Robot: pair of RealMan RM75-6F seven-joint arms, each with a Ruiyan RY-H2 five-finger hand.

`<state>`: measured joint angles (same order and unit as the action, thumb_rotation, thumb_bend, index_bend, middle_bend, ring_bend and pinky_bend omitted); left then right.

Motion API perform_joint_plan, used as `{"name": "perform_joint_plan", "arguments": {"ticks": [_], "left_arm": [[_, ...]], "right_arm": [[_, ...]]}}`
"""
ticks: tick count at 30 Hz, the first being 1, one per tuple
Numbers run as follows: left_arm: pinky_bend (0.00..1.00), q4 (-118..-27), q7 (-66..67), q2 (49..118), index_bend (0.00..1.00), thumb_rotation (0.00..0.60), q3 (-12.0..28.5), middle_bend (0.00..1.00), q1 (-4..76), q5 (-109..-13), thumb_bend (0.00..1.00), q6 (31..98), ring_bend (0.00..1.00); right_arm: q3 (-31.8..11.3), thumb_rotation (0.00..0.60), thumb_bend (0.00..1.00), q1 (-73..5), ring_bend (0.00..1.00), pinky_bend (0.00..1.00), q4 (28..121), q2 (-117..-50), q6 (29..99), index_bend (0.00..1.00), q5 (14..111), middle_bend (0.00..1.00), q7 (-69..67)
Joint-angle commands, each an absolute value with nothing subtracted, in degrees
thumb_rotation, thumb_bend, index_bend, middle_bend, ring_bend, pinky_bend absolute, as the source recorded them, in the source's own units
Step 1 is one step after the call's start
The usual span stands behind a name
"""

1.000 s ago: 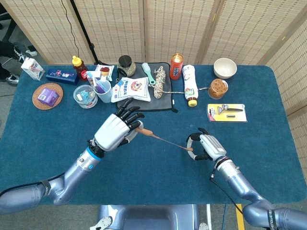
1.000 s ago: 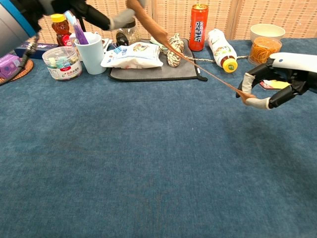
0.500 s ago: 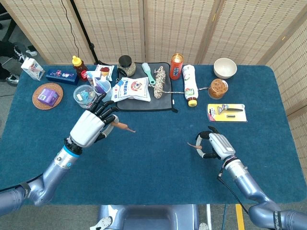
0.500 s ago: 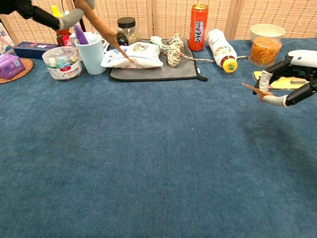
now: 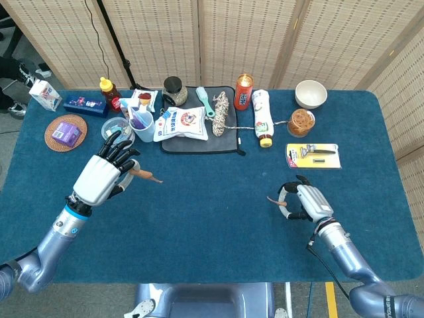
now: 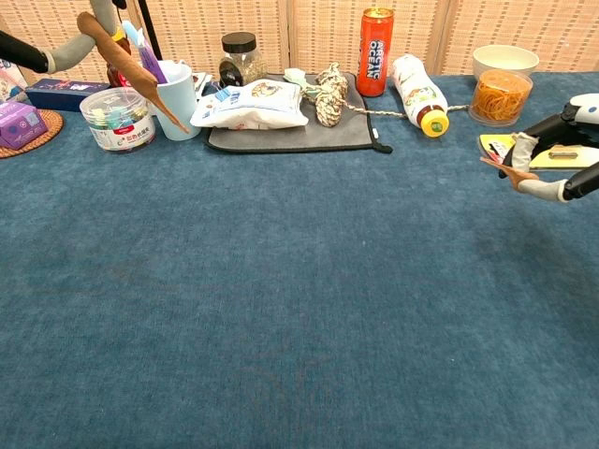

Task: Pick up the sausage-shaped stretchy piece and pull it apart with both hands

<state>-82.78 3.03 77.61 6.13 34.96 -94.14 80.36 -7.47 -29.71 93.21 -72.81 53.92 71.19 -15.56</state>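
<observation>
The brown sausage-shaped stretchy piece is in two parts. My left hand [image 5: 99,180] pinches the longer part [image 5: 144,175], which tapers to a thin tail; the chest view shows this part [image 6: 131,67] raised in front of the cup, with only the fingers [image 6: 51,54] of that hand in view. Far to the right, my right hand [image 5: 309,202] pinches a short brown stub [image 5: 274,200]. In the chest view that stub [image 6: 499,166] pokes out left of the right hand [image 6: 562,159]. Bare blue cloth lies between the two parts.
Along the back stand a white cup [image 6: 176,98], a tub [image 6: 116,118], a snack bag [image 5: 180,123] on a dark mat [image 5: 222,141], a red can [image 5: 243,91], a lying bottle [image 5: 262,117], a bowl [image 5: 310,93] and a razor pack [image 5: 313,156]. The blue table [image 5: 212,218] ends close behind both forearms.
A second ago the piece was one thin strand stretched between both hands. It has parted; the left hand swung left with the longer part and the right hand drew right with the stub.
</observation>
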Motion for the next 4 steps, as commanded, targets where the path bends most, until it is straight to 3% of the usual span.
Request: {"name": "perform_joint_plan", "arguments": {"ticks": [1, 4], "left_arm": [[0.0, -82.5, 2.9, 77.9, 0.88, 0.6, 6.1, 0.35, 34.8, -94.0, 0.45, 80.1, 0.17], [0.0, -82.2, 2.7, 78.3, 0.88, 0.6, 6.2, 0.35, 34.9, -93.9, 0.45, 79.9, 0.17]], "right_arm": [[-7.4, 0.6, 0.5, -29.6, 0.26, 0.0, 93.3, -72.7, 54.1, 0.79, 71.4, 0.36, -15.3], [-7.5, 0.6, 0.5, -29.5, 0.27, 0.0, 93.4, -72.7, 54.2, 0.79, 71.5, 0.36, -15.0]]}}
